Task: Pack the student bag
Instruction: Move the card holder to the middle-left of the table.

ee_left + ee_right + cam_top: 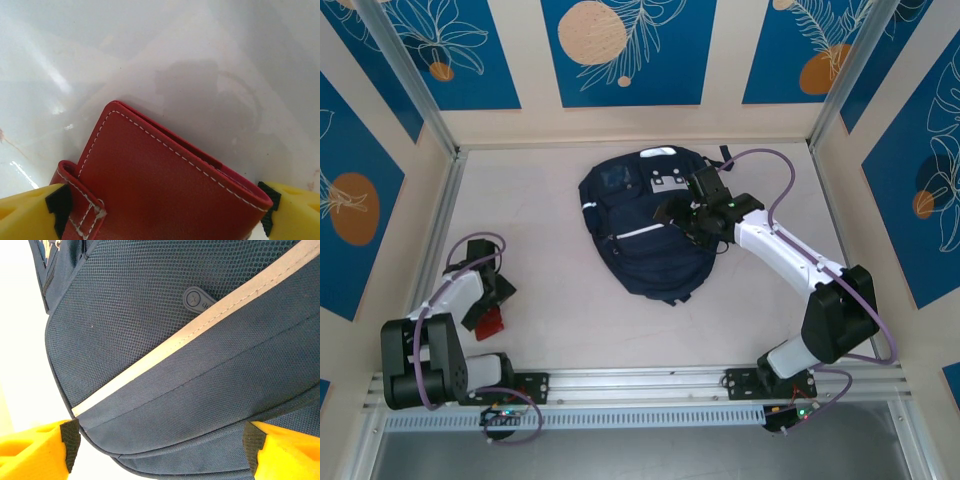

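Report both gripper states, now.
Left gripper: jaws wide astride the red wallet; gripping or not, cannot tell.
Right gripper: open over the student bag, holding nothing.

My arms (782,250) are white with black joints (840,318); a purple cable (775,165) loops behind the right pincer (682,214); its fingers (35,450) are yellow.

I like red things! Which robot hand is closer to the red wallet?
Left. The left gripper sits right over the red wallet, a finger on each side. The right gripper is far across the table, at the student bag.
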### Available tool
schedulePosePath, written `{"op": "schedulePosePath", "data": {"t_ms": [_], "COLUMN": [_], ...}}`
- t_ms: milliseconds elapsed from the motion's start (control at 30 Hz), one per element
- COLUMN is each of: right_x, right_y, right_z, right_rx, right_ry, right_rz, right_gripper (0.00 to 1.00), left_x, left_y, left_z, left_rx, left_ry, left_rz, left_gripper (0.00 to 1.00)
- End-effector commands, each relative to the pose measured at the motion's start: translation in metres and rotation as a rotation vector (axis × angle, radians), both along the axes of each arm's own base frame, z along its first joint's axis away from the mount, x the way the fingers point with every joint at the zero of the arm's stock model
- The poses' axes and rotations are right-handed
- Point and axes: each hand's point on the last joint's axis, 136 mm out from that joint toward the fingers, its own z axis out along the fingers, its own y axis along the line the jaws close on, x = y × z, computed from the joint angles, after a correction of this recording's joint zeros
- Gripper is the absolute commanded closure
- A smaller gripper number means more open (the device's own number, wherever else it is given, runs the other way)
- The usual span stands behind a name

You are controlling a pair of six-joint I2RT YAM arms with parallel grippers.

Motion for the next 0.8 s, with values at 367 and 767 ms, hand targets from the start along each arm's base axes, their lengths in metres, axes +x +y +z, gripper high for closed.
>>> {"op": "schedulePosePath", "data": {"t_ms": [367, 767], "right_x": [0.002, -0.017], "right_y": [0.008, 0.078], "right_z": [-0.003, -0.003], "right_rx": [-0.009, -0.1], "right_ry": [0.02, -0.007], "right_rz": [0.024, 0.264], "right_gripper": [0.15, 0.18], "left_x": [0.058, 0.081], "left_y": [-0.123, -0.146], "left_z": [0.013, 0.05], "left_rx": [-0.327, -0.367], "left_ry": [-0.143, -0.206], "left_rz": [-0.27, -0.383], "left_gripper": [0.09, 0.04]}}
